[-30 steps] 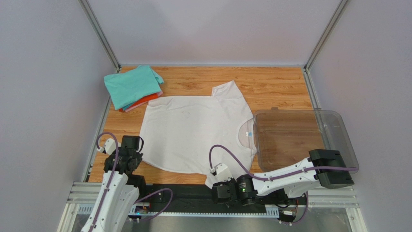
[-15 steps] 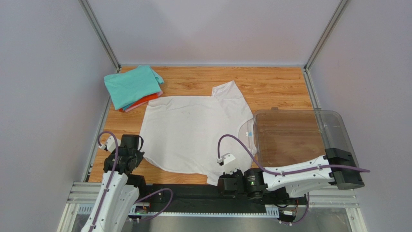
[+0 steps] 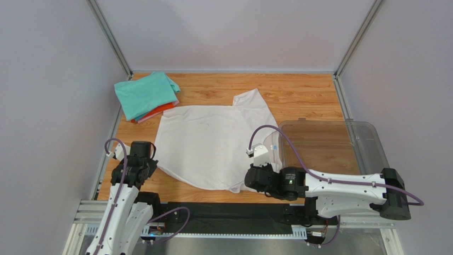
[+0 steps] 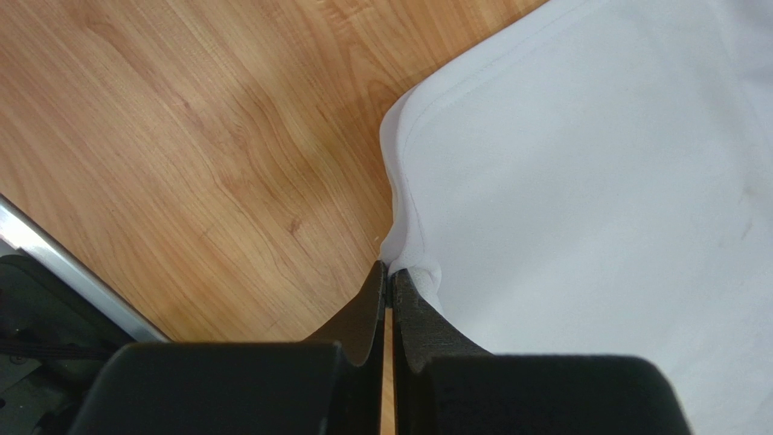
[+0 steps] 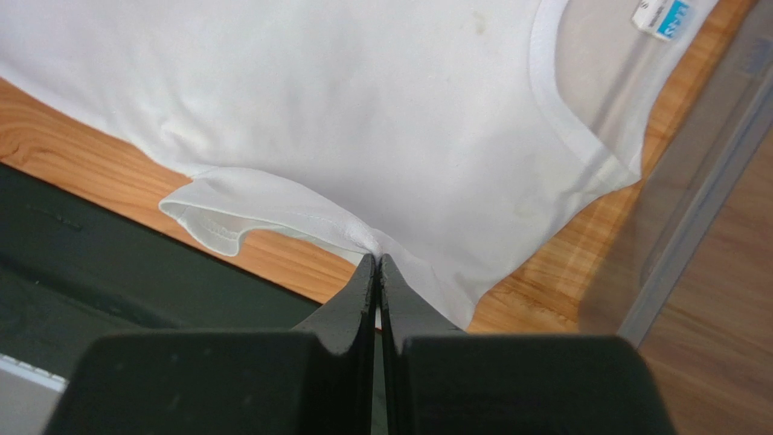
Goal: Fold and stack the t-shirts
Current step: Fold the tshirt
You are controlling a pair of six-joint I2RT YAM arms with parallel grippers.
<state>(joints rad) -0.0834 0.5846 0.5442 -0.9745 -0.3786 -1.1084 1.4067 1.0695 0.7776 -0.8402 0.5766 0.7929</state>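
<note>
Probably best here: raise both pinched points together, level and at one pace, then carry them toward the far edge so the near half of the white t-shirt (image 3: 212, 146) lands over the far half; keep the cloth taut between the grips against slack creases. Left gripper (image 4: 388, 283) clamped fully shut on the near-left hem corner; right gripper (image 5: 376, 265) clamped fully shut on the near sleeve. Spread flat on the table (image 3: 308, 90), between the folded teal stack (image 3: 146, 95) at far left and the clear bin (image 3: 367, 141) at right, collar just beside the bin. Runs lengthwise left to right: neck pointing right, hem left.
</note>
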